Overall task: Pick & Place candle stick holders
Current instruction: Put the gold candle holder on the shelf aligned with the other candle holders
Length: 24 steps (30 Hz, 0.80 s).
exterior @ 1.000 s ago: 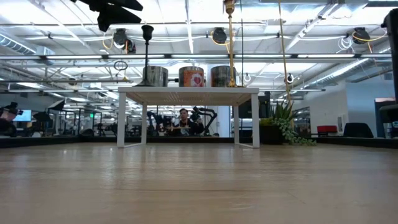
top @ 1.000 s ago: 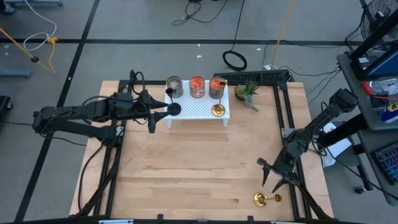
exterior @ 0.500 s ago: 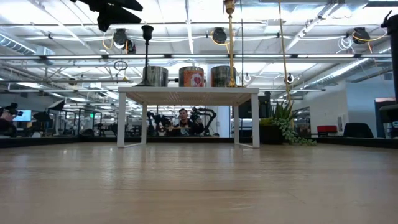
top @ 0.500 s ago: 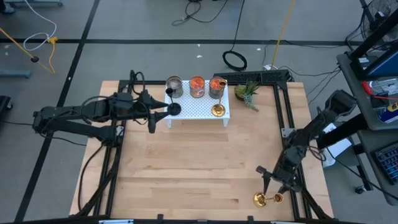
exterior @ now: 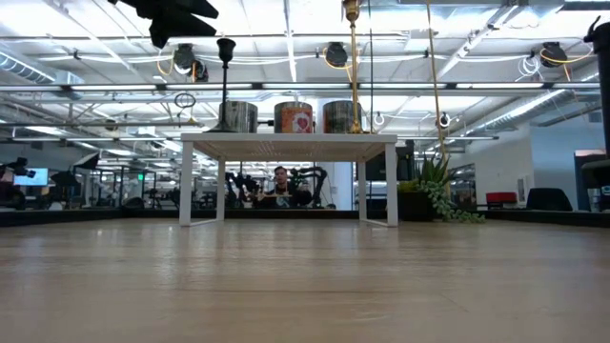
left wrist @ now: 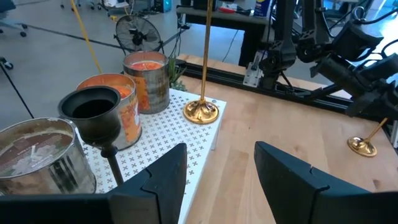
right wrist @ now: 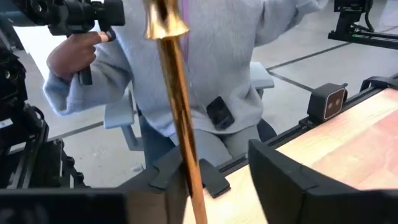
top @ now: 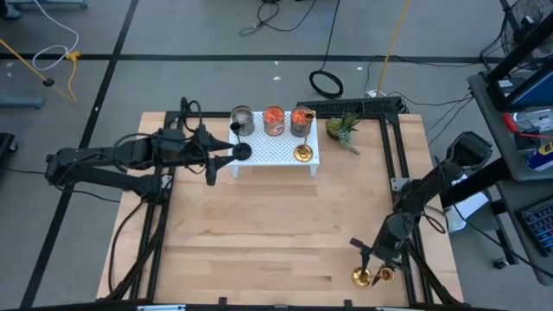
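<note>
On the white perforated stand [top: 275, 154] at the table's far side stand a grey glass cup [top: 243, 120], two orange cups [top: 274, 120] [top: 300, 121], a black stemmed holder [left wrist: 98, 118] and a gold stemmed holder [left wrist: 201, 111]. My left gripper [top: 223, 162] is open and level at the stand's left end, beside the black holder and apart from it. A second gold holder [top: 371, 276] is on the wood at the near right. My right gripper [top: 366, 257] is closing around its stem. In the right wrist view its stem [right wrist: 177, 106] stands between the two fingers.
A small green potted plant [top: 344, 128] stands right of the stand. Black frame rails [top: 399, 164] run along the table's sides. A person in a grey top [right wrist: 217, 68] sits just past the near edge. Bare wood [top: 276, 233] fills the table's middle.
My right gripper has gone toward the table's near edge and down, closing in on the gold holder at the near right, which has stayed where it was.
</note>
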Tool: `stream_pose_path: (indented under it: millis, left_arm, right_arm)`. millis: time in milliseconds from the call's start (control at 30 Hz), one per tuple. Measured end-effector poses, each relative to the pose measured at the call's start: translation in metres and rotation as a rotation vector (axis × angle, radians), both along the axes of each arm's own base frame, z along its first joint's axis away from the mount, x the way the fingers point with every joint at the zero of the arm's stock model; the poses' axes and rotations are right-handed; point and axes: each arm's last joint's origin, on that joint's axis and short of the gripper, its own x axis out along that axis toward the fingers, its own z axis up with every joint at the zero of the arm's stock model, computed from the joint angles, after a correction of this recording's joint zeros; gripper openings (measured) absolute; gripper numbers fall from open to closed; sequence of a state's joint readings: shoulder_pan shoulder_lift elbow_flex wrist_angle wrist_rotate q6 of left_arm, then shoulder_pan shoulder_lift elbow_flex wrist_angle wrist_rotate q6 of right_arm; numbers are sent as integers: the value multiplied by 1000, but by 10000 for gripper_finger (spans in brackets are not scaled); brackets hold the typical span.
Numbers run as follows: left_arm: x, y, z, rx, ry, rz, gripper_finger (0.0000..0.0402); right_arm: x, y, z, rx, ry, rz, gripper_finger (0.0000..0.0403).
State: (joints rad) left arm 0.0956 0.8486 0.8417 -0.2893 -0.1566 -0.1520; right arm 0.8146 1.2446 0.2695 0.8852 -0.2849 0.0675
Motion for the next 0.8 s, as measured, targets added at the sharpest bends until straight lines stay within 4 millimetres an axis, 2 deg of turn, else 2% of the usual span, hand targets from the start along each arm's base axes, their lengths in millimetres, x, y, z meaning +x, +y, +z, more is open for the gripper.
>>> stream_pose_path:
  millis: [333,633,800]
  left_arm:
    - [0,0,0,0,0,-1,196]
    - [0,0,0,23,5,-10,195]
    - [0,0,0,59,14,-22,195]
  right_arm:
    - [1,0,3,20,-27,-24,13]
    - [11,-7,14,73,-143,-317,7]
    - [24,-23,20,87,-211,-623,7]
